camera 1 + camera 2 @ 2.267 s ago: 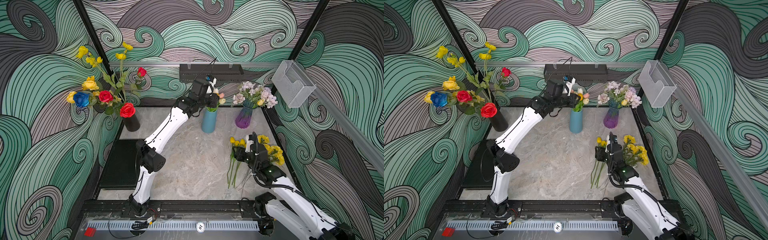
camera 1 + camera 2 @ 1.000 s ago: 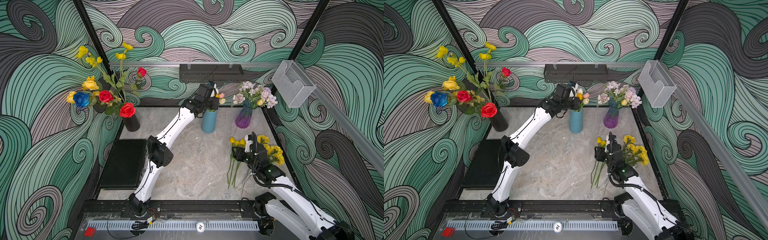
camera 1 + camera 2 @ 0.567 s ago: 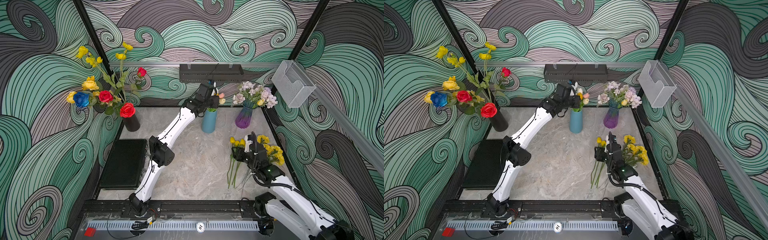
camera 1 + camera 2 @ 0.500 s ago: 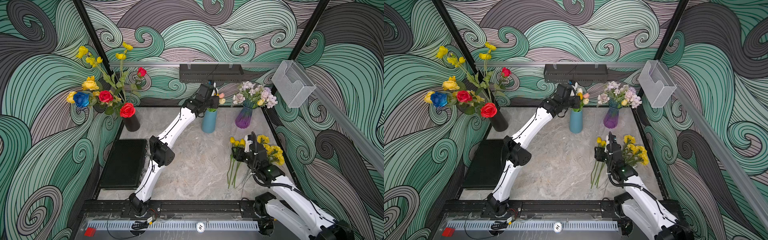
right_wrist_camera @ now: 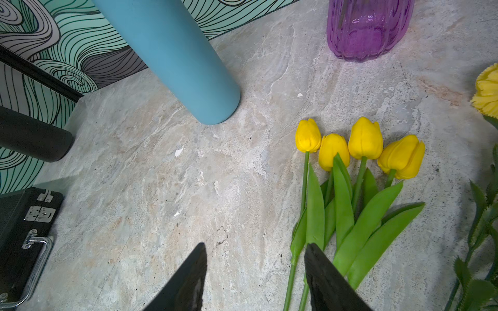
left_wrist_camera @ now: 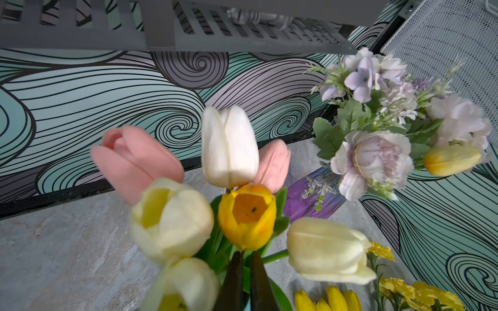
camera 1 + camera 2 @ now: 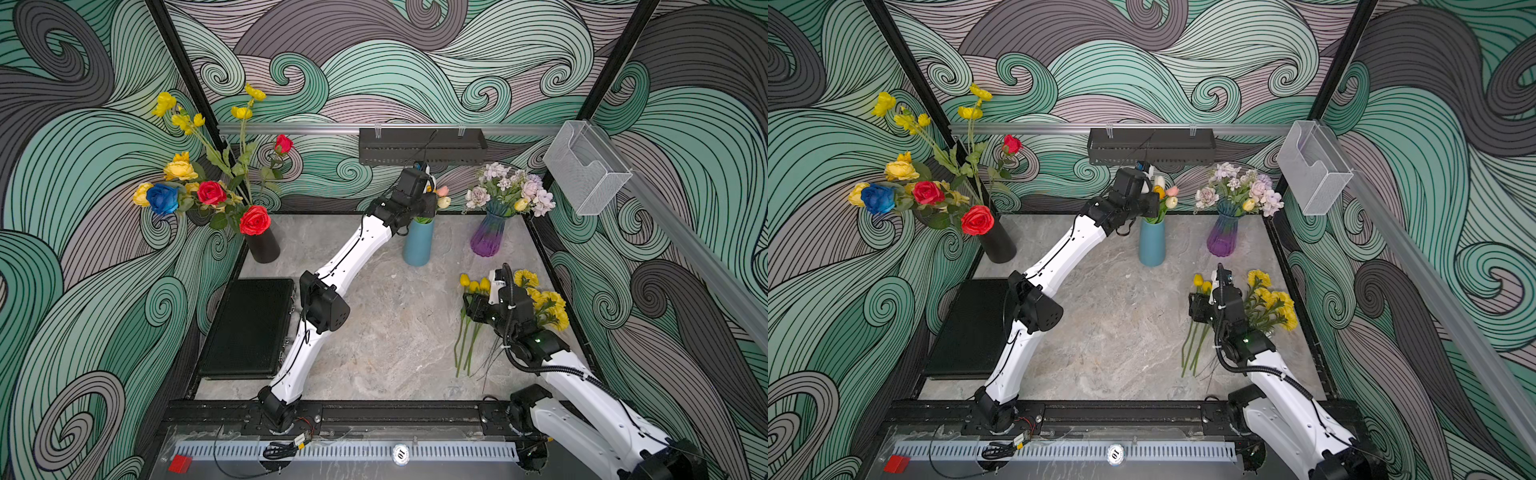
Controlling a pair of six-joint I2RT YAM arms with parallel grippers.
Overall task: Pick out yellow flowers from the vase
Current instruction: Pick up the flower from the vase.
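Black vase: stands upright on the bench, well to the left of the blue vase; it holds red roses, a blue rose, a yellow rose and tall yellow sprays.
Black case: lies flat, left of the blue vase and nearer the front edge.
Left claw: sits over the mouth of the blue vase, fingers drawn together, clamped on the green stem just under the yellow tulip.
Yellow tulip: in the blue vase, upright among cream tulips, pink tulips and a white tulip.
Purple vase: just right of the blue vase, apart from it, filled with lilac blooms and one yellow bud.
Loose yellow tulips: four lie flat on the bench, right of the blue vase and nearer the front, heads pointing toward the vases.
Right claw: fingers apart and empty, above the bench beside the stems of the loose yellow tulips.
Yellow pom-poms: lie on the bench farthest right of the blue vase, beyond the right claw.
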